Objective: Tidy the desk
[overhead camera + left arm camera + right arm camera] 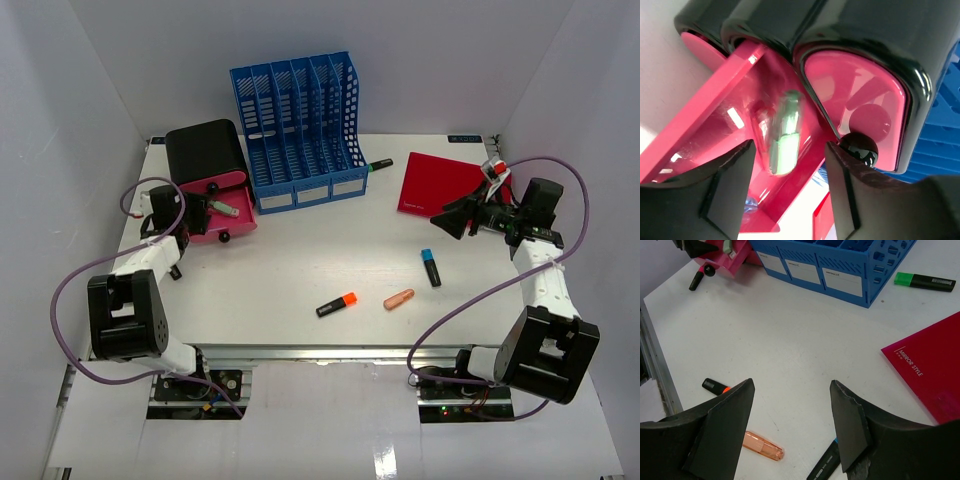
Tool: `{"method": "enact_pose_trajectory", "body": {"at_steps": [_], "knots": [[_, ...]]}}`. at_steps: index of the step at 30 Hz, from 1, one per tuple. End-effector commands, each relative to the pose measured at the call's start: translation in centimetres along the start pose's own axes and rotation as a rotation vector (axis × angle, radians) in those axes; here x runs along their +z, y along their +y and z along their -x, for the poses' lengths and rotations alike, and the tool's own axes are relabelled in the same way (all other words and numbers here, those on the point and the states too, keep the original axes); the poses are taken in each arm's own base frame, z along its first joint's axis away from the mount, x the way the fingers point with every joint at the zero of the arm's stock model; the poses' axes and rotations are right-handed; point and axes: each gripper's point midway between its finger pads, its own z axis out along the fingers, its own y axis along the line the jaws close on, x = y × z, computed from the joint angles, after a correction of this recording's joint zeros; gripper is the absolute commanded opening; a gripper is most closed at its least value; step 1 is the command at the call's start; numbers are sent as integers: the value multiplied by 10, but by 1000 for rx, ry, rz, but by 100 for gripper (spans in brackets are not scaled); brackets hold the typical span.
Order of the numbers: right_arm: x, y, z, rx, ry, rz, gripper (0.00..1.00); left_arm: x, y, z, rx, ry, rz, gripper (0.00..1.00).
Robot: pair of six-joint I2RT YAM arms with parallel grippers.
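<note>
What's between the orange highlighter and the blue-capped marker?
A small peach tube lying on the desk, touching neither; top view shows it.

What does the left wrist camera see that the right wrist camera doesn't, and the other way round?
Only the left wrist view looks from close up into the open pink drawer, where a blurred pale green item lies. Only the right wrist view shows loose things on the desk: a green highlighter, a red notebook, an orange highlighter, a peach capsule. Both show the pink drawer unit, the blue file rack, and their own jaws standing apart.
</note>
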Motion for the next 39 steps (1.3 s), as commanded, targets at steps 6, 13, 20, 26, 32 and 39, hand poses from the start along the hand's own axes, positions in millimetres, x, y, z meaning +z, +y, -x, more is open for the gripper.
{"method": "enact_pose_trajectory", "body": {"at_steps": [6, 13, 20, 26, 32, 39], "knots": [[12, 13, -9, -43, 37, 64, 69, -34, -35, 1, 52, 11, -146, 75], [43, 106, -81, -524, 290, 496, 73, -102, -65, -19, 338, 57, -397, 76], [7, 125, -156, -888, 461, 835, 87, -154, -28, -76, 644, 262, -599, 82], [-5, 120, -192, -796, 610, 904, 81, -169, 13, -92, 713, 319, -559, 82], [-2, 107, -239, -874, 765, 842, 77, -186, 13, -87, 783, 258, -572, 82], [10, 91, -255, -837, 836, 792, 69, -205, 1, -79, 821, 178, -609, 82]]}}
